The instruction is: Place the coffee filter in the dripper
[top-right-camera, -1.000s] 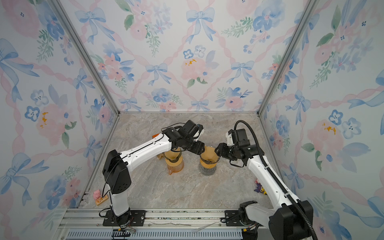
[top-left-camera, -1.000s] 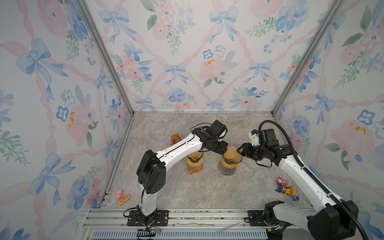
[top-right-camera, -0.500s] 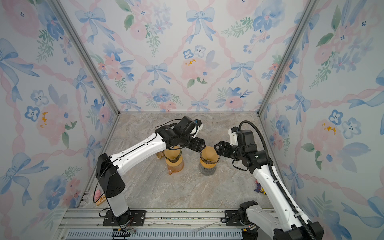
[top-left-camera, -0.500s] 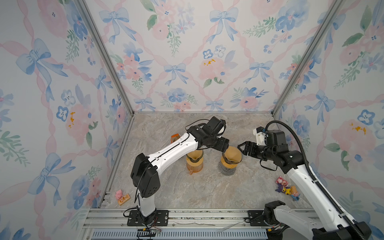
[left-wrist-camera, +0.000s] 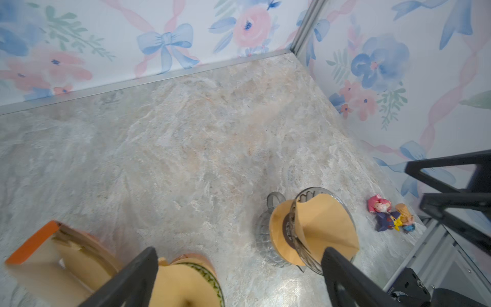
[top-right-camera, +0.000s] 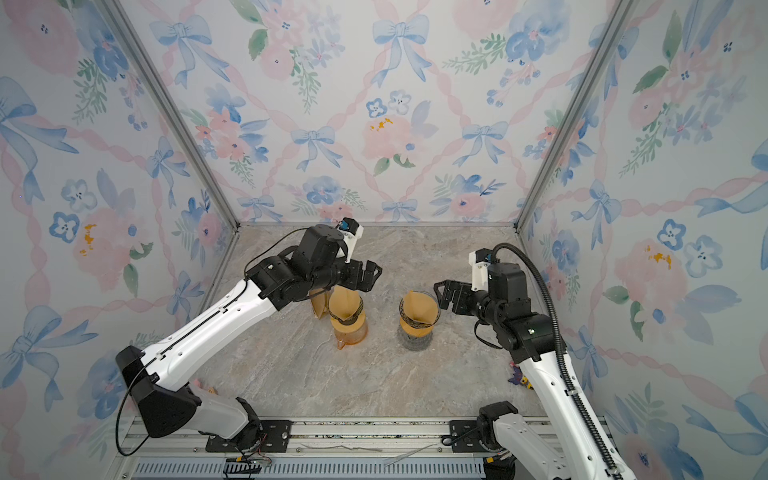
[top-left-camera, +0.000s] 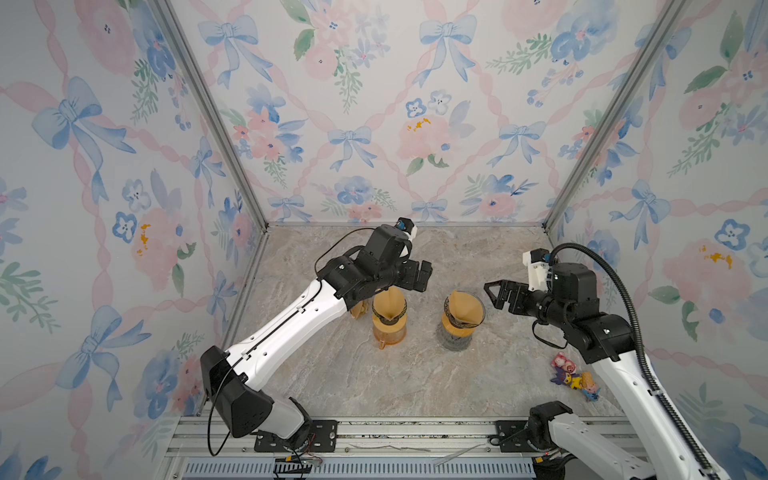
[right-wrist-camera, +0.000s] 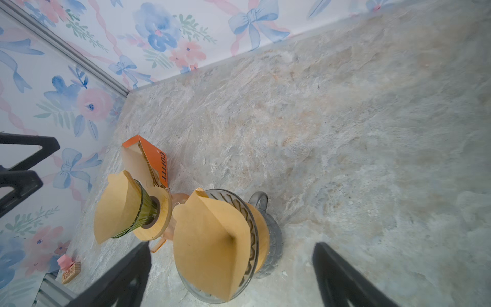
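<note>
In clear dripper — filter seated, R gripper wide.

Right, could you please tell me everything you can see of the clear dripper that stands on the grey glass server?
The clear dripper is a glass cone with dark spiral ribs and a wooden collar. It stands upright on the grey glass server, beside the green dripper. A brown paper filter sits opened inside, rising above the rim. The right gripper hangs open beside it, not touching.
</note>
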{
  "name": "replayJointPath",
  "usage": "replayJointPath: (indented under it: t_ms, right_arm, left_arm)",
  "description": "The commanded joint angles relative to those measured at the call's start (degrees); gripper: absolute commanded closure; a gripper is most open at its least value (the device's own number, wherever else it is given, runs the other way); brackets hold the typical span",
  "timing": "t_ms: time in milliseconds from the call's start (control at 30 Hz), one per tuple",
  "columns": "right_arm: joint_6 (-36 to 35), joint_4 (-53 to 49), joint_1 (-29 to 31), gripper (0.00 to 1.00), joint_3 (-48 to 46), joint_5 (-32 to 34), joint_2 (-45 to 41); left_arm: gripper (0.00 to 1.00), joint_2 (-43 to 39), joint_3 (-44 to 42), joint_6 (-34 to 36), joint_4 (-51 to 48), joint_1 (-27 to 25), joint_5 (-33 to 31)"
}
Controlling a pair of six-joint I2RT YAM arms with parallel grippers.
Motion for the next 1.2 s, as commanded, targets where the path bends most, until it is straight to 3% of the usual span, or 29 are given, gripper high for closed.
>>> replayJointPath:
  t_ms: [0, 333, 500, 700, 933, 1167]
  right_arm:
    - [-2.0, -1.8, -1.1, 0.04, 1.5, 6.0, -1.6]
    - [-4.0, -1.0, -2.3, 0.04, -1.7, 16.1, -2.5]
    - [-4.7, 3.2, -2.4, 0.04, -6.0, 19.8, -4.0]
    - [-5.6, 7.1, -2.5, 0.04, -8.9, 23.0, -3.8]
    - [-6.7, 16.8, -2.5, 0.04, -16.3, 31.4, -2.8]
    - [-11.8, 30.4, -2.5, 0.04, -25.1, 30.8, -3.8]
  left_arm:
    - [0.02, -6.5, -6.7, 1.7, 5.3, 3.5, -4.0]
    - [0.02, -34.3, -38.0, 5.8, 24.3, 22.6, -6.5]
    - [0.02, -39.3, -47.7, 5.5, 26.6, 30.1, -11.4]
    - [0.02, -38.2, -57.2, 4.6, 34.8, 32.9, -16.2]
    - [0.02, -36.3, -70.7, 10.5, 54.9, 34.6, -17.3]
    - [0.02, -28.0, -79.6, 16.5, 77.5, 35.9, -15.1]
